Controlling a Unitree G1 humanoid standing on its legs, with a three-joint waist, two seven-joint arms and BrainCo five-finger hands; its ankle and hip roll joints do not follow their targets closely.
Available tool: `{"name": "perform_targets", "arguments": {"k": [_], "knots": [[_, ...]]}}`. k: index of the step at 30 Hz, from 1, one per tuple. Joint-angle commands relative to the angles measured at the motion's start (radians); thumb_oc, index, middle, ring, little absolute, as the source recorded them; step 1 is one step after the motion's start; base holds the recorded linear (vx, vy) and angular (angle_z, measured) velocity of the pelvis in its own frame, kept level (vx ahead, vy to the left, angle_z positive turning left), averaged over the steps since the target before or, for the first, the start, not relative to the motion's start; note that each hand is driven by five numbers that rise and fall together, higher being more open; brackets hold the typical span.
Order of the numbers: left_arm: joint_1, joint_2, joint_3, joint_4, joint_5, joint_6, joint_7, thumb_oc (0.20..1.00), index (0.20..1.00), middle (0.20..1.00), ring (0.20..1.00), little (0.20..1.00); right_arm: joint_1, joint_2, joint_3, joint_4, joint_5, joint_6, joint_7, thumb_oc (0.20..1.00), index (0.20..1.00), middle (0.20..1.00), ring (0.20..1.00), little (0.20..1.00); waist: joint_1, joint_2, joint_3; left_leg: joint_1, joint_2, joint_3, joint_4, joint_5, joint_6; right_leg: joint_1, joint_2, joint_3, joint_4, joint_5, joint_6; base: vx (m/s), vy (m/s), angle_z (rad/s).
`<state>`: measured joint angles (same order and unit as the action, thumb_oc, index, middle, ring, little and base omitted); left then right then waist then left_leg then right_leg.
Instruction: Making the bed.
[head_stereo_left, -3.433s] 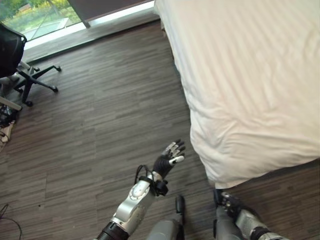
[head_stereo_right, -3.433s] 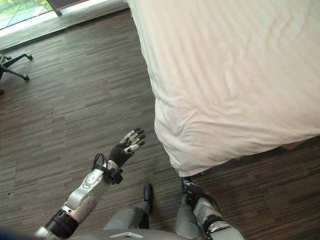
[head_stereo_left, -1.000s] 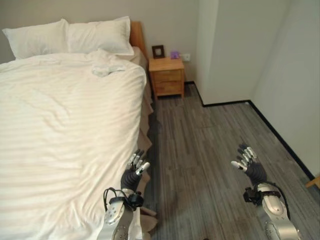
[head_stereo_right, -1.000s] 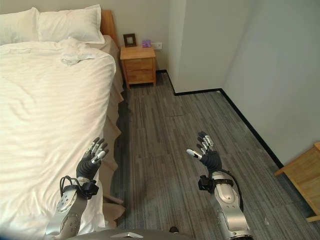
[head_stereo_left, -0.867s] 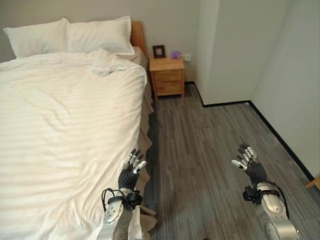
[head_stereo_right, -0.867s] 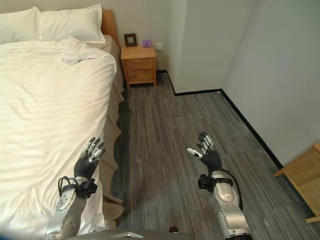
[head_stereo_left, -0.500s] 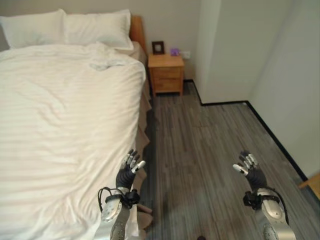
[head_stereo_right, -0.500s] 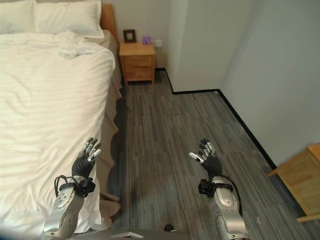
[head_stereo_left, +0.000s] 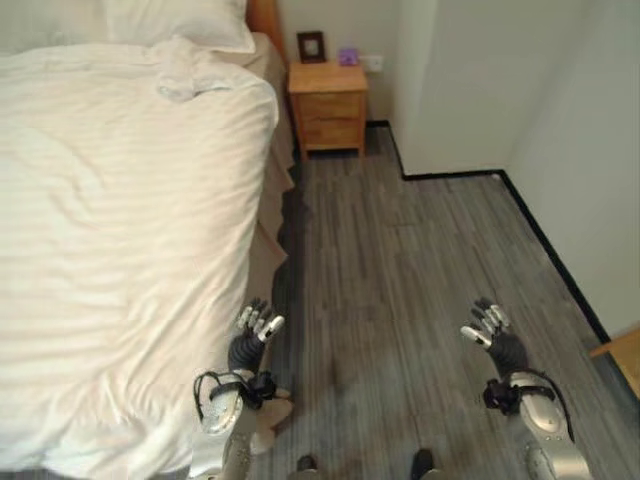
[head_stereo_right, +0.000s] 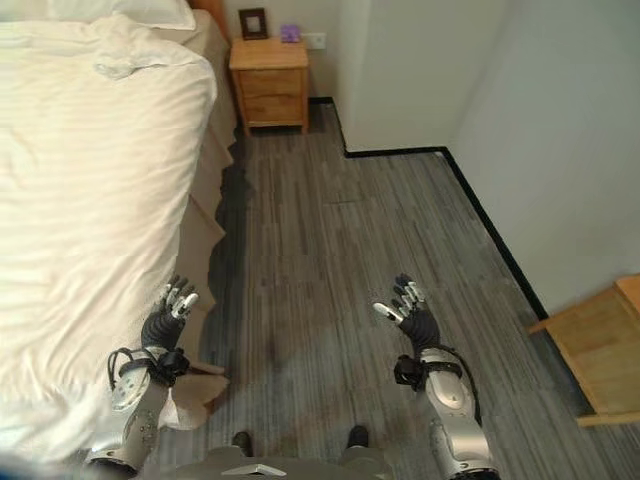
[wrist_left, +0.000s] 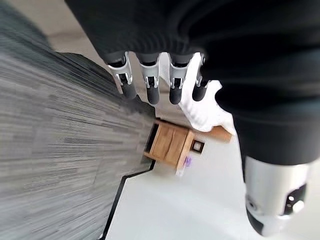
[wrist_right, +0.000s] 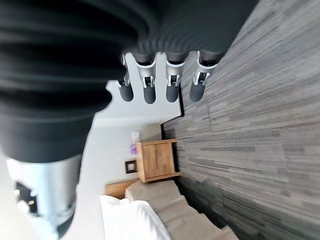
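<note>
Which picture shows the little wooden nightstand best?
The left eye view: the nightstand stands whole beside the bed, its drawers facing you. The right eye view shows it too, nearer the top edge. Both wrist views show it small and tipped sideways past each hand's fingers.

The bed (head_stereo_left: 262, 215) carries a white striped duvet (head_stereo_left: 110, 220) that covers it up to the side edge and hangs over the near corner, with a rumpled fold of white cloth (head_stereo_left: 185, 72) near the head and a white pillow (head_stereo_left: 170, 18) beyond that. A beige bed skirt (head_stereo_right: 205, 215) falls from the bed's side to the grey wood-plank floor (head_stereo_left: 400, 280). On the floor stand a wooden nightstand (head_stereo_left: 327, 108) just beside the head of the bed, bearing a small dark picture frame (head_stereo_left: 311, 46) and a small purple object (head_stereo_left: 348, 57), and a second piece of wooden furniture (head_stereo_right: 600, 350) by the wall, well apart from the bed.
</note>
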<state>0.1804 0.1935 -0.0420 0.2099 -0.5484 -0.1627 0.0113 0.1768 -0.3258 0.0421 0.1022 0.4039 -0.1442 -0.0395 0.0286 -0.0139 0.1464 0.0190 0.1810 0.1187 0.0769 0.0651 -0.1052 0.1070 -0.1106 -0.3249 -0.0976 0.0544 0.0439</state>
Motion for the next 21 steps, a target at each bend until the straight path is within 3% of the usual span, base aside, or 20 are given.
{"name": "perform_targets", "arguments": {"k": [1, 2, 3, 5, 7, 11, 14, 16, 18, 21], "knots": [[-0.024, 0.059, 0.001, -0.064, -0.014, -0.035, -0.036, 1.000, 1.000, 1.000, 1.000, 1.000, -0.010, 0.010, -0.047, -0.025, 0.098, -0.048, -0.009, 1.000, 1.000, 1.000, 1.000, 1.000, -0.015, -0.047, -0.016, -0.061, -0.034, 0.027, 0.054, 0.015, -0.017, -0.002, -0.059, 0.013, 0.021, -0.036, 0.071, -0.02, -0.105, 0.09], [-0.024, 0.059, 0.001, -0.064, -0.014, -0.035, -0.036, 1.000, 1.000, 1.000, 1.000, 1.000, -0.010, 0.010, -0.047, -0.025, 0.098, -0.049, -0.009, 1.000, 1.000, 1.000, 1.000, 1.000, -0.015, -0.047, -0.016, -0.061, -0.034, 0.027, 0.054, 0.014, -0.017, -0.002, -0.059, 0.013, 0.021, -0.036, 0.071, -0.01, -0.159, 0.33], [-0.013, 0.054, -0.012, -0.069, -0.022, -0.026, -0.045, 1.000, 1.000, 1.000, 1.000, 1.000, 0.006, 0.021, -0.056, -0.022, 0.129, -0.044, 0.001, 1.000, 1.000, 1.000, 1.000, 1.000, -0.011, -0.045, -0.026, -0.056, -0.076, 0.043, 0.030, -0.014, 0.003, 0.001, -0.051, 0.007, 0.021, -0.042, 0.066, 0.02, -0.064, 0.31], [-0.017, 0.055, -0.024, -0.068, -0.011, -0.024, -0.049, 1.000, 1.000, 1.000, 1.000, 1.000, 0.013, 0.022, -0.060, -0.021, 0.098, -0.047, -0.005, 1.000, 1.000, 1.000, 1.000, 1.000, -0.012, -0.036, -0.037, -0.043, -0.116, 0.049, -0.005, -0.035, 0.027, -0.007, -0.043, 0.003, 0.032, -0.046, 0.065, 0.02, -0.042, 0.28], [-0.031, 0.060, -0.034, -0.075, -0.005, -0.024, -0.047, 1.000, 1.000, 1.000, 1.000, 1.000, 0.004, 0.025, -0.054, -0.018, 0.061, -0.047, -0.014, 1.000, 1.000, 1.000, 1.000, 1.000, -0.021, -0.028, -0.046, -0.029, -0.122, 0.079, -0.030, -0.040, 0.036, -0.011, -0.038, -0.004, 0.041, -0.051, 0.064, 0.00, 0.043, 0.26], [-0.072, 0.065, -0.053, -0.079, -0.015, -0.034, -0.032, 1.000, 1.000, 1.000, 1.000, 1.000, -0.025, 0.051, -0.017, -0.011, 0.077, -0.045, -0.013, 1.000, 1.000, 1.000, 1.000, 1.000, -0.016, -0.021, -0.060, 0.002, -0.150, 0.025, -0.072, -0.056, 0.057, -0.011, -0.046, -0.005, 0.072, -0.063, 0.070, 0.04, 0.098, 0.09], [-0.083, 0.075, -0.051, -0.073, -0.007, -0.037, -0.015, 1.000, 1.000, 1.000, 1.000, 1.000, -0.052, 0.064, 0.013, -0.011, 0.074, -0.045, -0.007, 1.000, 1.000, 1.000, 1.000, 1.000, -0.020, -0.007, -0.043, 0.024, -0.155, 0.018, -0.096, -0.068, 0.094, -0.084, -0.081, 0.008, 0.257, -0.073, 0.093, 0.01, 0.173, 0.10], [-0.088, 0.094, -0.048, -0.070, 0.001, -0.044, -0.006, 1.000, 1.000, 1.000, 1.000, 1.000, -0.077, 0.074, 0.035, -0.008, 0.080, -0.045, -0.011, 1.000, 1.000, 1.000, 1.000, 1.000, -0.019, -0.009, -0.025, 0.023, -0.155, 0.018, -0.095, -0.071, 0.101, -0.138, -0.075, 0.068, 0.308, -0.076, 0.107, -0.01, 0.076, -0.06], [-0.094, 0.114, -0.035, -0.062, 0.022, -0.054, 0.016, 1.000, 1.000, 1.000, 1.000, 1.000, -0.084, 0.073, 0.056, -0.011, 0.068, -0.048, 0.000, 1.000, 1.000, 1.000, 1.000, 1.000, -0.016, -0.023, -0.020, 0.025, -0.162, 0.006, -0.097, -0.074, 0.099, -0.135, -0.045, 0.118, 0.235, -0.074, 0.093, 0.02, -0.026, -0.05], [-0.063, 0.107, -0.016, -0.049, 0.027, -0.042, -0.018, 1.000, 1.000, 1.000, 1.000, 1.000, -0.062, 0.058, 0.055, -0.030, 0.039, -0.031, 0.031, 1.000, 1.000, 1.000, 1.000, 1.000, -0.002, -0.032, -0.042, 0.025, -0.165, -0.008, -0.100, -0.073, 0.094, -0.085, -0.038, 0.108, 0.149, -0.070, 0.087, 0.12, -0.056, 0.12]]}}
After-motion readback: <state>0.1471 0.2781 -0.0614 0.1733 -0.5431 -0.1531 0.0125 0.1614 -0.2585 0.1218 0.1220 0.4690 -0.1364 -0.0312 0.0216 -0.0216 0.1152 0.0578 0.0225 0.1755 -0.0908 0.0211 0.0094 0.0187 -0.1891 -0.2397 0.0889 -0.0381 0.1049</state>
